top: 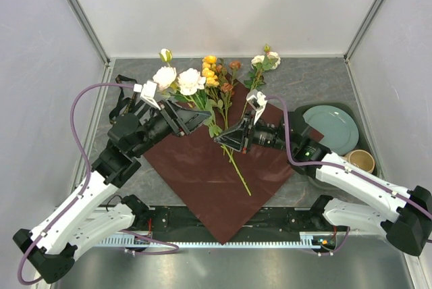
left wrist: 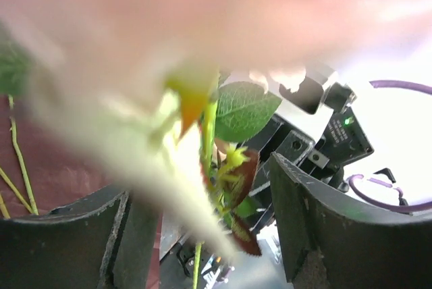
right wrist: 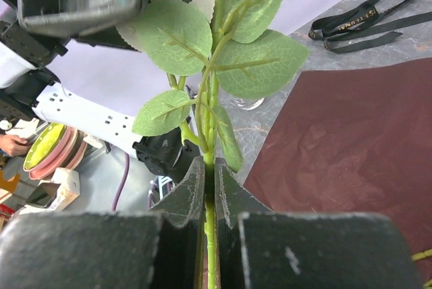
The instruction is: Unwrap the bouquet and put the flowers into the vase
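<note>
Maroon paper [top: 202, 167]: spread flat on the bench middle, one corner over the near edge.
Flowers [top: 209, 76]: lying over the paper's far corner.
Right hand [right wrist: 210, 181]: closed tight on leafy stem [right wrist: 209, 120], clear only in wrist view.
Left hand [left wrist: 202, 225]: wide apart, one stem between, not gripped.

Wrapping paper [top: 202, 167]: maroon, matt, faintly creased. Surface [top: 317, 80]: grey, mottled, stone-like, low sheen. Plate [top: 331, 129]: pale green, glazed, glossy. Ribbon [right wrist: 374, 15]: black woven cloth, printed lettering. Leaves [right wrist: 175, 36]: cloth-like, matt, raised veins. Stem [right wrist: 210, 248]: smooth green plastic. White rose [top: 191, 81]: cloth-like petals, matt. Right hand [right wrist: 210, 174]: black plastic, matt, scuffed.
</note>
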You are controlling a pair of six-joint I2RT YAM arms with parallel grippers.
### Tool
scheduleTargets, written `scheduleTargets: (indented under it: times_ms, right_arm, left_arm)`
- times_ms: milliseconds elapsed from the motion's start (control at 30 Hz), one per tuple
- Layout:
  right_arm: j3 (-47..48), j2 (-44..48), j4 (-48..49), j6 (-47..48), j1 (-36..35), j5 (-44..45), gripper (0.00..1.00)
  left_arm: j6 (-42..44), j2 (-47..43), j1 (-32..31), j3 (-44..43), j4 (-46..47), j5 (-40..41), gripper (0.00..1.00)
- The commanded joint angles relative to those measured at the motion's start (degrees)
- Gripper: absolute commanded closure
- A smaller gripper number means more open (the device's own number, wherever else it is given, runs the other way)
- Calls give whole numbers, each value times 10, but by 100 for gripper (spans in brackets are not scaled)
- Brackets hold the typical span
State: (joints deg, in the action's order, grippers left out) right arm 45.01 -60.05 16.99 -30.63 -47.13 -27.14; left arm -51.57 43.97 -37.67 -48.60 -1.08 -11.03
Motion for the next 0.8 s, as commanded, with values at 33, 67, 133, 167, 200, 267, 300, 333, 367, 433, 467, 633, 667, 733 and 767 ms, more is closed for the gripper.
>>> scheduleTargets:
  times_ms: [33, 67, 133, 167, 200, 267, 300, 333, 367, 433, 467, 633, 667, 733, 767]
  right_arm:
    - [14, 12, 11, 27, -14, -9, 100]
    - [17, 8, 5, 33, -17, -9, 100]
    - [19, 7, -4, 39, -23, -7, 100]
    - [21, 9, -8, 45, -25, -6, 100]
    - [21, 9, -10, 48, -27, -6, 100]
    - [23, 11, -14, 52, -31, -5, 100]
    - [24, 11, -16, 56, -32, -5, 100]
    - [24, 10, -19, 57, -33, -3, 100]
    - [25, 10, -23, 56, -34, -1, 100]
    - [30, 6, -32, 56, -33, 16, 91]
    - [36, 5, -45, 56, -33, 22, 62]
    - [65, 9, -142, 72, -33, 176, 2]
    - [67, 12, -155, 78, -33, 197, 2]
    - [70, 18, -183, 86, -33, 249, 2]
    - [70, 19, -188, 87, -32, 259, 2]
  left_arm:
    - [17, 3, 4, -36, 22, 21, 36]
    - [19, 3, 5, -40, 21, 22, 38]
    - [26, 4, 5, -45, 14, 28, 46]
    - [30, 5, 5, -50, -6, 30, 50]
    - [36, 5, 5, -53, -12, 34, 56]
    - [44, 5, 5, -58, -25, 40, 62]
    - [52, 4, 5, -60, -28, 43, 72]
    - [57, 4, 5, -61, -31, 44, 77]
    - [62, 4, 5, -67, -36, 46, 81]
    - [81, 4, 5, -76, -55, 56, 94]
    - [90, 3, 5, -85, -64, 60, 98]
    - [199, -21, 5, -148, -141, 129, 98]
    - [221, -25, 5, -163, -159, 144, 98]
    - [294, -34, 5, -210, -208, 199, 98]
    - [319, -35, 5, -228, -224, 221, 98]
